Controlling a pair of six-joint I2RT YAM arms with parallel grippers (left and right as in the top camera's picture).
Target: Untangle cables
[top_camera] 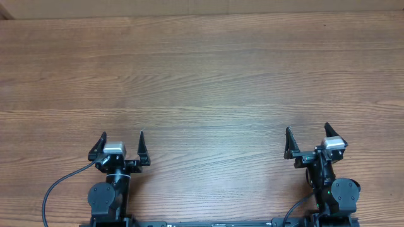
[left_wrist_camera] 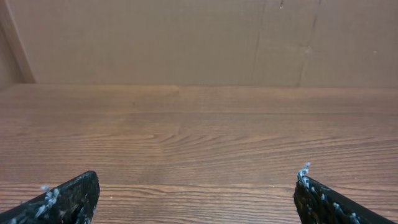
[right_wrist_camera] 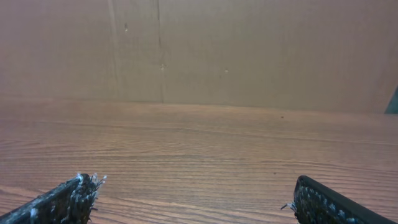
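Parked well up at the near edge of the wooden table (top_camera: 202,75), aimed straight forward.
Spread wide on both left gripper (top_camera: 122,136) and right gripper (top_camera: 307,128), holding nothing; cables in view.

Cut off at my edges: arm bases, finger bodies, one teal scrap.

From overhead, the bottom edge slices off both arms behind the left gripper (top_camera: 122,135) and right gripper (top_camera: 307,128). The thick arm cable (top_camera: 53,189) trailing back of the left fingers leaves the frame there too. My left wrist feed gives me only two fingertips (left_wrist_camera: 71,200) poking up from the lower corners, the rest below the edge; the right wrist feed is the same. Far beyond the right-hand finger there, a teal sliver (right_wrist_camera: 394,101) is clipped by the edge, and I cannot tell what it is. The table (top_camera: 202,75) runs off both sides.
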